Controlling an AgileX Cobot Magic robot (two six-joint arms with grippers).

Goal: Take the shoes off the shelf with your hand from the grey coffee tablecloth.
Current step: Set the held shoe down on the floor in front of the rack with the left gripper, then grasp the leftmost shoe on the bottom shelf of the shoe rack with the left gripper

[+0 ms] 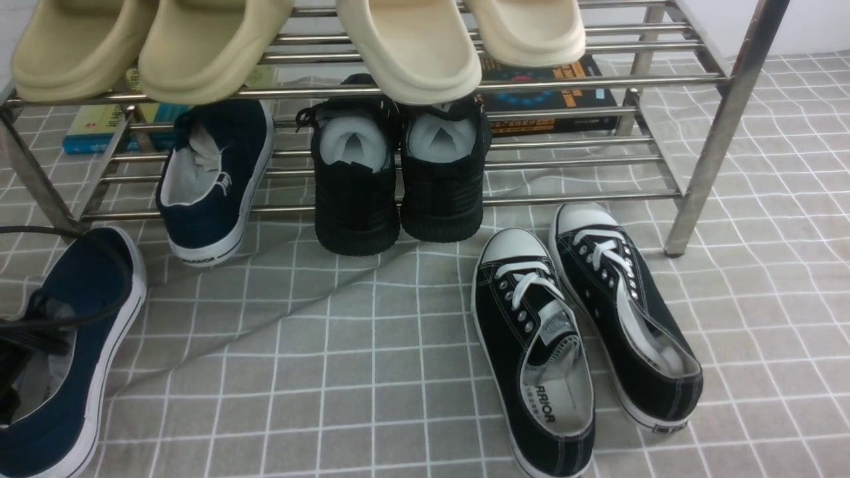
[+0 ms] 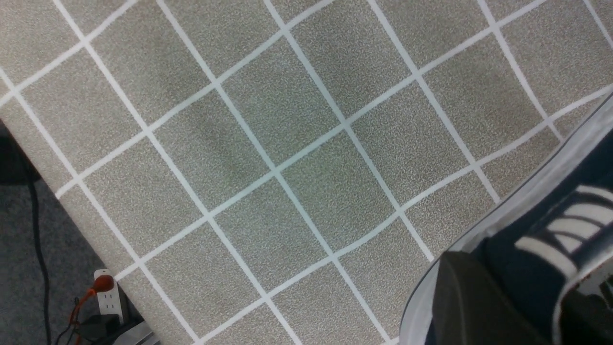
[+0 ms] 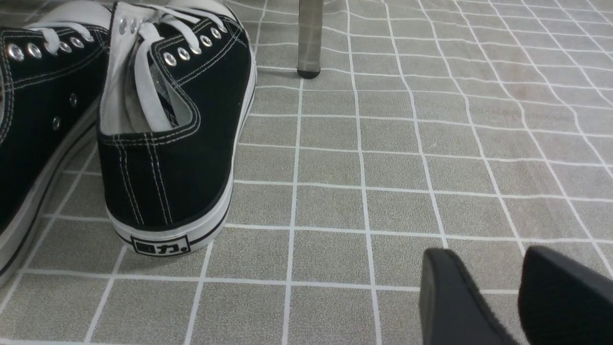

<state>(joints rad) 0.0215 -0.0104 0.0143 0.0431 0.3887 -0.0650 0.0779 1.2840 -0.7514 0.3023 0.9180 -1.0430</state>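
Note:
One navy slip-on shoe (image 1: 206, 179) sits on the lower tier of the silver shelf (image 1: 730, 113), heel toward me. The other navy shoe (image 1: 73, 345) is off the shelf at the near left, low on the grey grid tablecloth (image 1: 372, 358). I cannot tell if it touches the cloth. My left gripper (image 1: 13, 378) with black looping cables is shut on its side wall. In the left wrist view the gripper (image 2: 512, 282) has one finger (image 2: 469, 306) outside the shoe (image 2: 536, 230) and one inside. My right gripper (image 3: 488, 261) is open and empty just above the cloth (image 3: 383, 167).
Two all-black sneakers (image 1: 398, 179) stand on the lower tier. Black lace-up sneakers with white toe caps (image 1: 578, 332) lie on the cloth in front, next to the right gripper (image 3: 172, 143). Beige slides (image 1: 412, 46) fill the top tier. Books (image 1: 551, 99) lie behind. The table edge and a power strip (image 2: 107, 294) show.

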